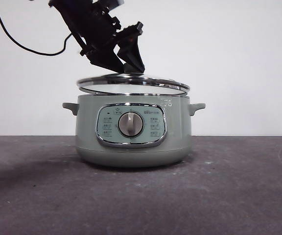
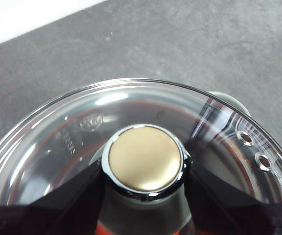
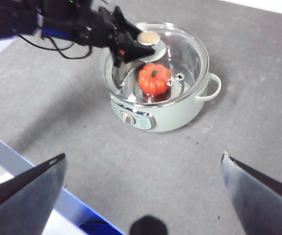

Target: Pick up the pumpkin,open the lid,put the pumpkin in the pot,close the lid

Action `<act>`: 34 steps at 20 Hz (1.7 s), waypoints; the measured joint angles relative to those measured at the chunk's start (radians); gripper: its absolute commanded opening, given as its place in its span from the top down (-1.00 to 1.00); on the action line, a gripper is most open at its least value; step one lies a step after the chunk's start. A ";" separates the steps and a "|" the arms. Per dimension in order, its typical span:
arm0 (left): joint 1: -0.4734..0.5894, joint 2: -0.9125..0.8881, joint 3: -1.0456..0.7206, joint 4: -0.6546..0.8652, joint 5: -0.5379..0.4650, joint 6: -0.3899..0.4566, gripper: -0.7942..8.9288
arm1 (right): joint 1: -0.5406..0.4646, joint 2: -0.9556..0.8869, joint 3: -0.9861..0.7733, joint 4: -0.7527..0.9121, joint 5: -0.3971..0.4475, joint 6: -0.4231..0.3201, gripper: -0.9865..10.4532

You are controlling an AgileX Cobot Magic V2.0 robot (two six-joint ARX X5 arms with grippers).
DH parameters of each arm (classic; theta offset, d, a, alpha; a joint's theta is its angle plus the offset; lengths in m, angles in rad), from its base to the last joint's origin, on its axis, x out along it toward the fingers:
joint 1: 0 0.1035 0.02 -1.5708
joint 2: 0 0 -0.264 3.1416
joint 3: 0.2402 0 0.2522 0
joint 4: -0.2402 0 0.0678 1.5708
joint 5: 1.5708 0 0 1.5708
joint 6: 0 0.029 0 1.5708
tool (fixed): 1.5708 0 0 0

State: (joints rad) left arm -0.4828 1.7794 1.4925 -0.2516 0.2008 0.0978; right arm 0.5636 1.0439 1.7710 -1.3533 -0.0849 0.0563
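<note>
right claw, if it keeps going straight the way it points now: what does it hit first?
Probably the bare table. The right claw is open, high above the gray surface, aimed at a spot short of the pot. Depth is unclear; a shallower line could meet the pot's front.

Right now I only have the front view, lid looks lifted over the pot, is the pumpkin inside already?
Observer: Yes. The right wrist view shows the pumpkin sitting inside the pot, seen through the glass lid.
Operator: Which tool has the lid?
Observer: The left tool. Its wrist view shows a jaw on each side of the lid's knob, shut on it.
Operator: And the right tool?
Observer: The right tool is open, holding nothing, well back from the pot over the grey table.
</note>
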 measured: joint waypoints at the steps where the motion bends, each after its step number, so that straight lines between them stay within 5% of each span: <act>1: 0.000 0.004 0.000 0.010 0.000 0.000 0.86 | 0.000 -0.001 0.000 0.000 -0.026 0.000 -0.16; 28: 0.000 0.048 0.015 -0.003 -0.014 0.009 0.86 | 0.000 -0.002 0.000 0.000 -0.072 0.000 -0.16; 30: -0.001 0.048 0.021 -0.018 -0.015 0.009 0.60 | 0.000 -0.003 0.000 0.000 -0.073 0.000 -0.16; 33: -0.001 0.048 0.030 -0.043 -0.016 0.009 -0.31 | 0.000 -0.003 0.000 0.000 -0.072 0.000 -0.16; 34: -0.001 0.048 0.032 -0.051 -0.016 0.008 -0.33 | 0.000 -0.003 0.000 0.000 -0.072 0.000 -0.16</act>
State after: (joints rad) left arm -0.4839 1.8278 1.5242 -0.3031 0.1844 0.1055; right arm 0.5636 1.0412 1.7710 -1.3533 -0.1574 0.0566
